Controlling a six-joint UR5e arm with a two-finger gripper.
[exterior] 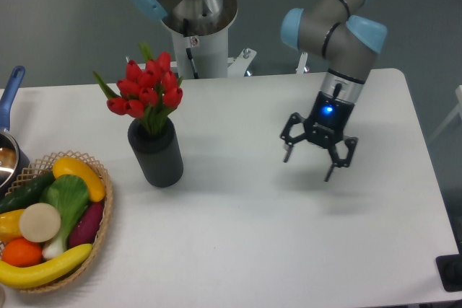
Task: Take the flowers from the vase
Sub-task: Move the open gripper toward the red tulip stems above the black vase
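The flowers (147, 90), a bunch of small red tulip buds with green leaves, stand upright in the vase (157, 154), a matte black cylinder on the white table left of centre. My gripper (308, 166) hangs above the table to the right of the vase, well apart from it. Its two fingers are spread open and hold nothing. A blue light glows on its wrist.
A wicker basket (102, 216) with bananas, a cucumber, a green vegetable and other produce sits at the front left, close to the vase. A blue-handled pot (10, 99) is at the left edge. The robot base (195, 34) stands behind the table.
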